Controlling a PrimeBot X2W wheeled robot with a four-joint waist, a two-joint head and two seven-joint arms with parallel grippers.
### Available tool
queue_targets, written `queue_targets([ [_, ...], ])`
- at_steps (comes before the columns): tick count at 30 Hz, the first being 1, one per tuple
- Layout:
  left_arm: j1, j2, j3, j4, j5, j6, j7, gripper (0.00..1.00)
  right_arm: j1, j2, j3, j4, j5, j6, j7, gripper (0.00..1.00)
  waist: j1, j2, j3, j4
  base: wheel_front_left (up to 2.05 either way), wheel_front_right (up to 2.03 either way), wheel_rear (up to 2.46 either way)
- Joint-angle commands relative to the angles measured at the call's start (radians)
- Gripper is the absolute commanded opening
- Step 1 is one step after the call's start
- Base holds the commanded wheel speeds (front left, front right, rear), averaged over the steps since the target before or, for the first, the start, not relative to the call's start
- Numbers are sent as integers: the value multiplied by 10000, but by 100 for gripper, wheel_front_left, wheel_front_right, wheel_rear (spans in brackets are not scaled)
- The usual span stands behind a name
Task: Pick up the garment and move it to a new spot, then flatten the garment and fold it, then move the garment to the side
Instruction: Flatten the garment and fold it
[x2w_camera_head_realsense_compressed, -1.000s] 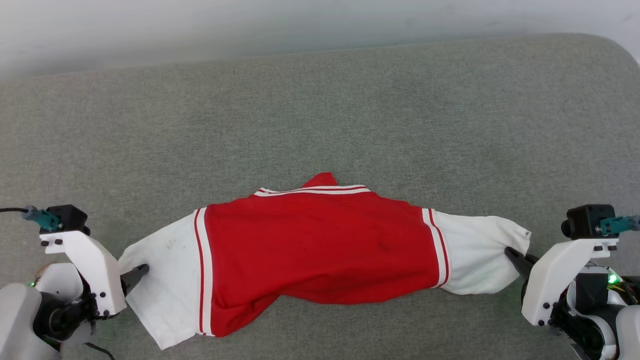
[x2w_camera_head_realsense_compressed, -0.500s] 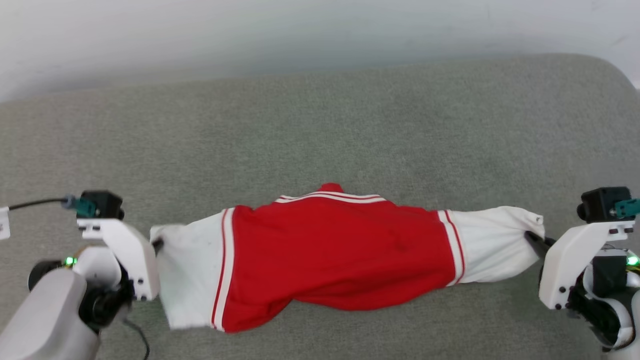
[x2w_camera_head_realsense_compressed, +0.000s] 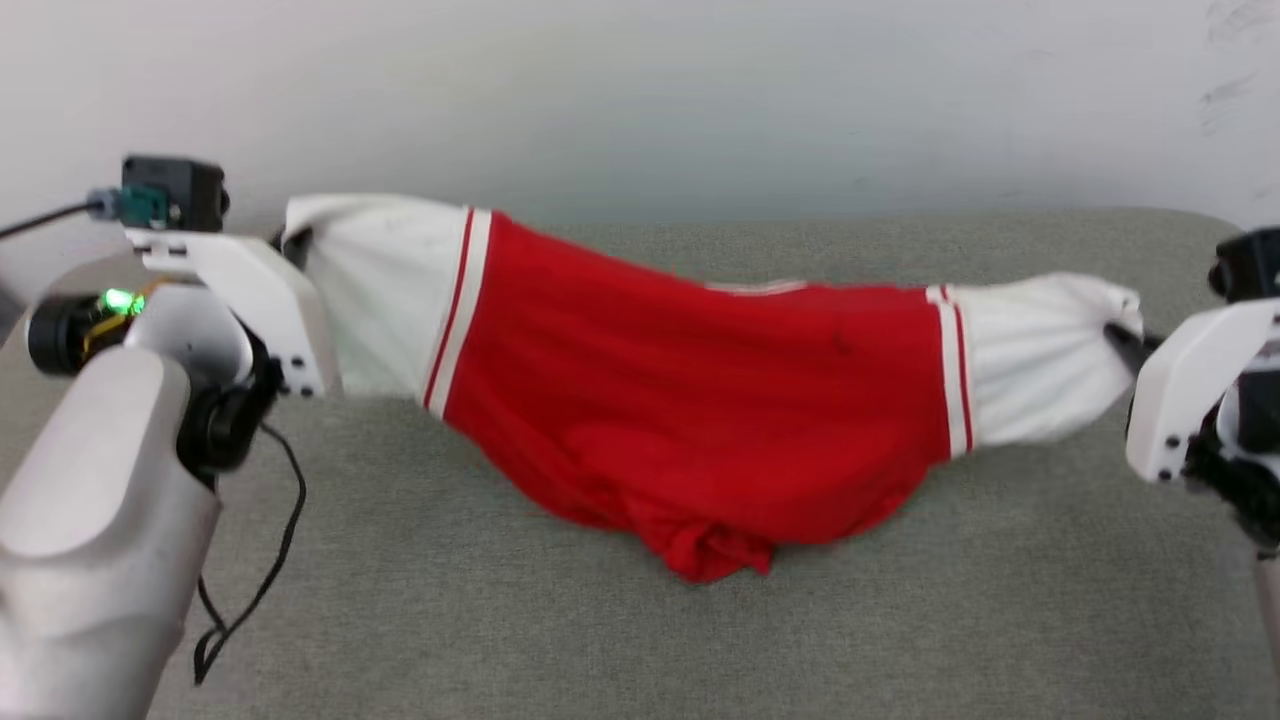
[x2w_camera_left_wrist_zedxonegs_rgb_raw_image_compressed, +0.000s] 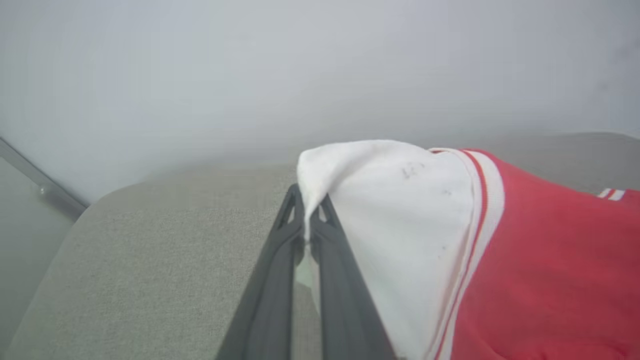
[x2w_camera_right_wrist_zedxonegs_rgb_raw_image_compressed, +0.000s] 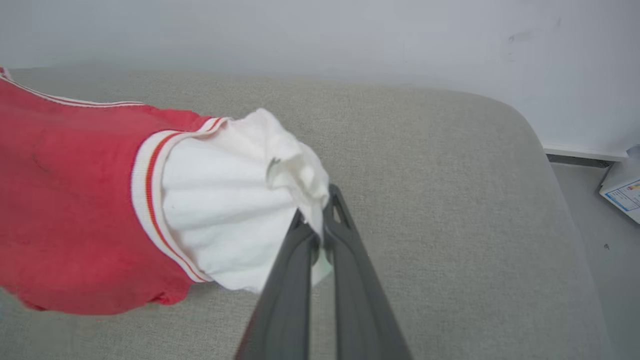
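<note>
Step in hand, by my read: pick-up and carry, flattening not begun. The garment (x2w_camera_head_realsense_compressed: 700, 400) hangs as a sling between the two grippers. Left gripper (x2w_camera_left_wrist_zedxonegs_rgb_raw_image_compressed: 306, 220) is clenched on a thin fold of white sleeve edge (x2w_camera_left_wrist_zedxonegs_rgb_raw_image_compressed: 320, 170) right at its tips and is the higher end. Right gripper (x2w_camera_right_wrist_zedxonegs_rgb_raw_image_compressed: 320, 220) is clamped on the bunched cuff (x2w_camera_right_wrist_zedxonegs_rgb_raw_image_compressed: 295, 170) of the other sleeve, lower down. The red body sags below and between them, and its lowest bunch looks to touch the grey cushion (x2w_camera_head_realsense_compressed: 1000, 620). Next move likely needs both ends travelling together, spacing held so the cloth stays stretched, and the ends levelled before lowering. The left pinch looks thin and might slip.
</note>
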Motion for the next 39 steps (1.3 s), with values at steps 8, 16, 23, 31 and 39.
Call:
queue_targets([
  [8, -2381, -236, 16, 1076, 769, 260, -1085, 0, -2809, -548, 754, 1242, -47, -10, -1110, 0, 0, 0, 678, -216, 0, 0, 0],
  [16, -4981, -200, 224, 1856, 1242, 213, -2204, 0, -5901, -864, 1078, 2468, -328, -12, -2336, 0, 0, 0, 2157, -436, 0, 0, 0],
  [23, -7025, -15, 489, 2142, 1537, 254, -3230, 0, -8492, -992, 1214, 3256, -690, -12, -3571, 0, 0, 0, 3503, -614, 0, 0, 0],
  [31, -8462, 248, 827, 2109, 1601, 339, -4031, 0, -10566, -1223, 1460, 3732, -895, -13, -4800, 0, 0, 0, 4631, -680, 0, 0, 0],
  [39, -8724, 279, 913, 2140, 1466, 234, -4436, 0, -11397, -1312, 2063, 4101, -591, -13, -5456, 0, 0, 0, 5506, -703, 0, 0, 0],
])
